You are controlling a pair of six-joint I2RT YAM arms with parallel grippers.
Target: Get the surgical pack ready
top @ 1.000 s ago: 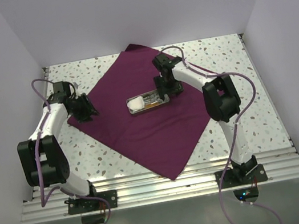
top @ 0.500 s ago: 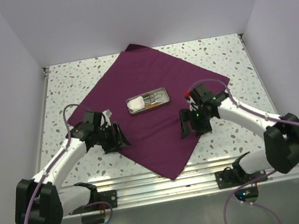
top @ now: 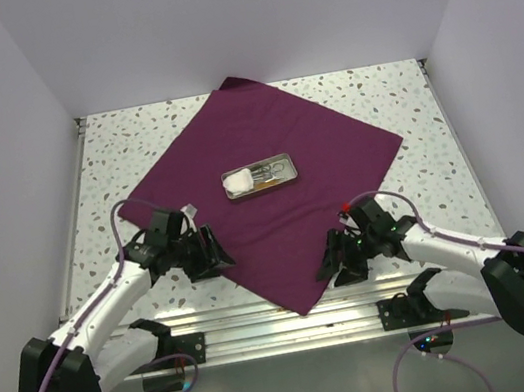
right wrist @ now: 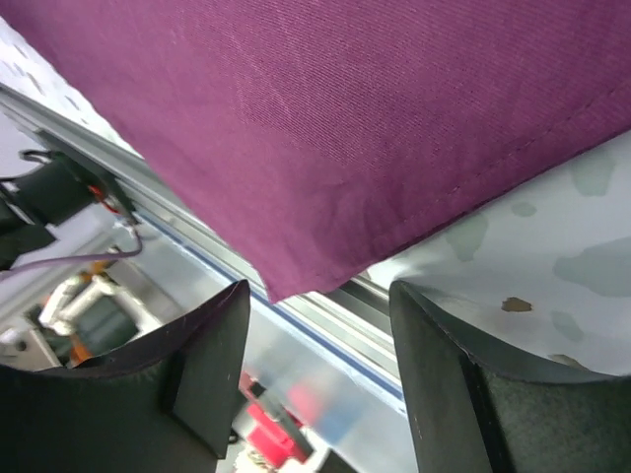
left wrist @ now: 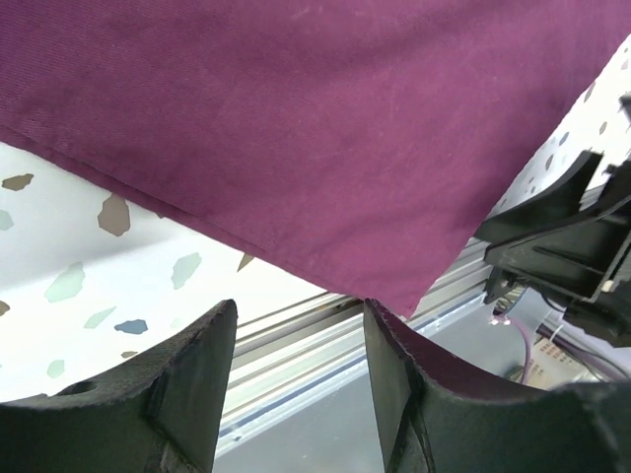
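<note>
My left tool (left wrist: 296, 320) and right tool (right wrist: 320, 296) hang open and empty, either side of the near corner of the cloth (top: 279, 234). It lies flat on the tabletop (top: 409, 109), tray (top: 289, 163) at its middle. I'd pinch both hems low and lift evenly over the tray.

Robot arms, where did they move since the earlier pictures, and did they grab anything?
Both arms swung back toward their bases. The left fingers came away from the maroon cloth's left corner, and the right fingers came away from the metal tray. Both now sit open beside the cloth's near corner, one on each side. Nothing was grabbed. The cloth, the tray, its white gauze and steel tools stayed put.
</note>
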